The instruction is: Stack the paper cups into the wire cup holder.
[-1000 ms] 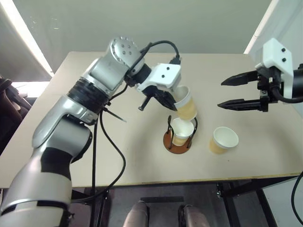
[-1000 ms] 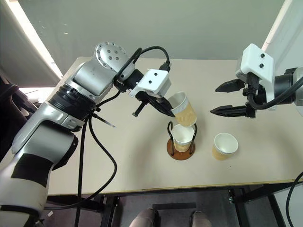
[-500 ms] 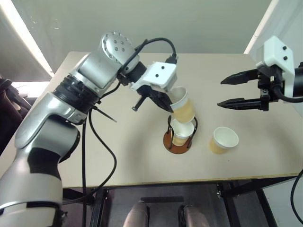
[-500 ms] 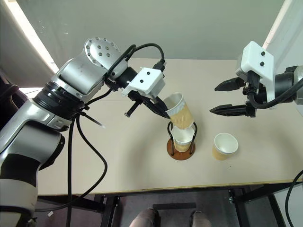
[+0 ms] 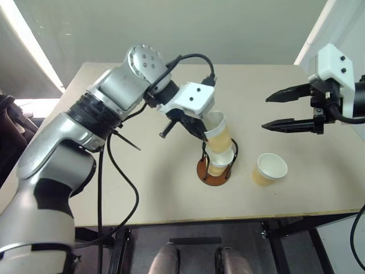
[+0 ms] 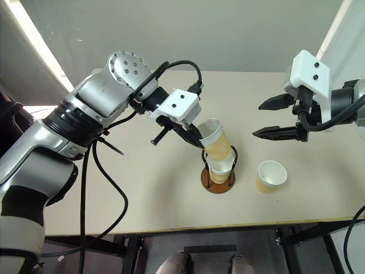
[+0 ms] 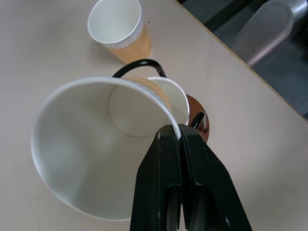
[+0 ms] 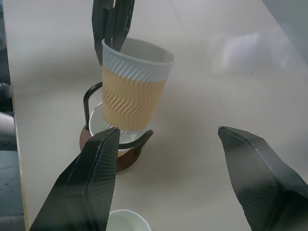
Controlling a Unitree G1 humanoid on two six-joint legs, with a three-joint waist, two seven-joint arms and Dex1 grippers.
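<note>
Your left jaws (image 6: 198, 138) are pinched together on the rim of a paper cup (image 6: 215, 140), and over the last second that cup has come down: a second ago it hung tilted above the holder (image 6: 219, 173), and now its base sits in the mouth of the cup already in the holder (image 6: 220, 168), between the wire hoops. It still leans toward your jaws, so it is started but not seated; I judge it needs straightening and pressing down before you let go. Your right jaws (image 5: 278, 111) stand wide apart and empty, unmoved, off to the side above the surface (image 5: 171, 194). The third cup (image 5: 270, 169) stands upright below them, just beside the holder, waiting its turn.
</note>
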